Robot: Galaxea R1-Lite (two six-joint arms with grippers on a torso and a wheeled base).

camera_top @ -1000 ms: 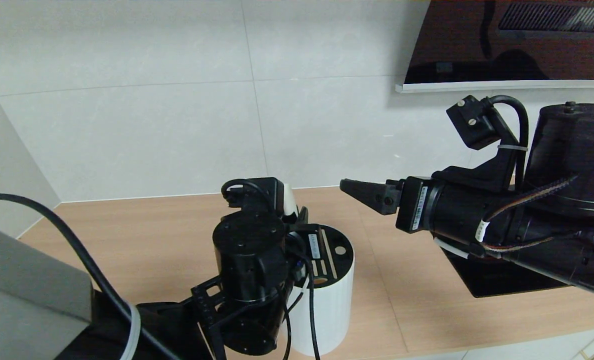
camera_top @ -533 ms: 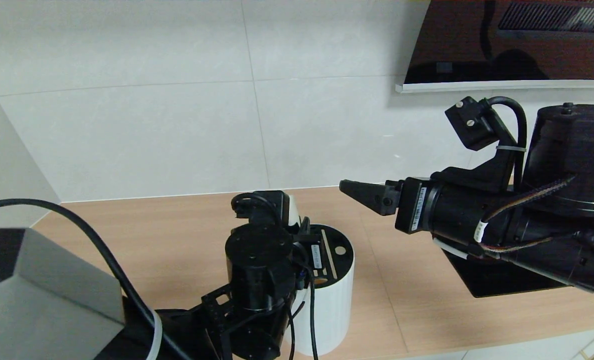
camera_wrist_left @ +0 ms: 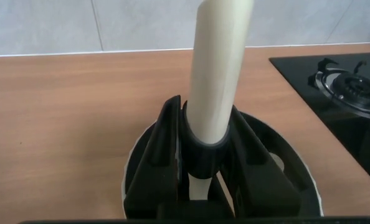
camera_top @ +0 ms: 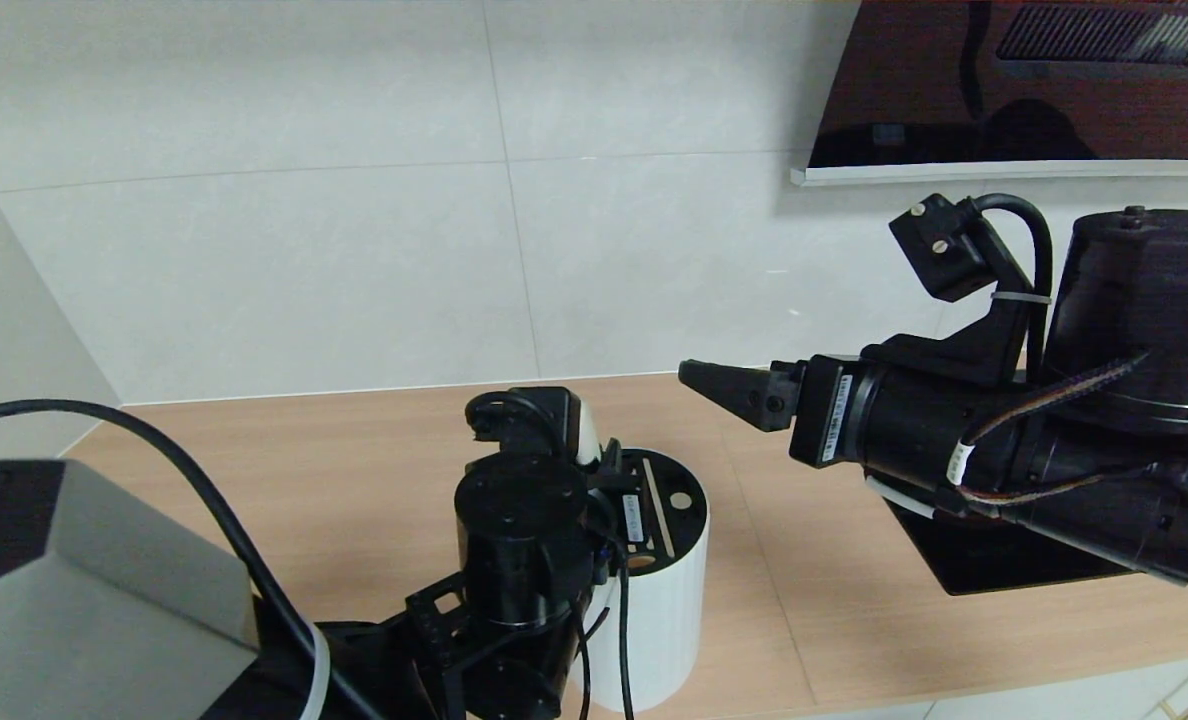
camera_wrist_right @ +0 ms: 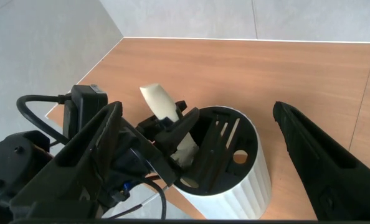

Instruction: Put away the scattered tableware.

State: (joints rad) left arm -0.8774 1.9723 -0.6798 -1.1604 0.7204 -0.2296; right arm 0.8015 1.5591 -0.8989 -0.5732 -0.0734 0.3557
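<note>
Head view: the left arm has eased down and closer over the white holder [camera_top: 659, 590] on the desk [camera_top: 304, 470], so the cream utensil [camera_top: 584, 432] now sits lower over the holder's black slotted top, which suggests the drop into a slot is nearly done. Left wrist view: the left claw [camera_wrist_left: 208, 115] is clenched around the utensil's shaft, which stands upright above the holder, its lower end hidden. Right wrist view: the right claw [camera_wrist_right: 197, 109] hangs beside the holder, spread wide and empty.
</note>
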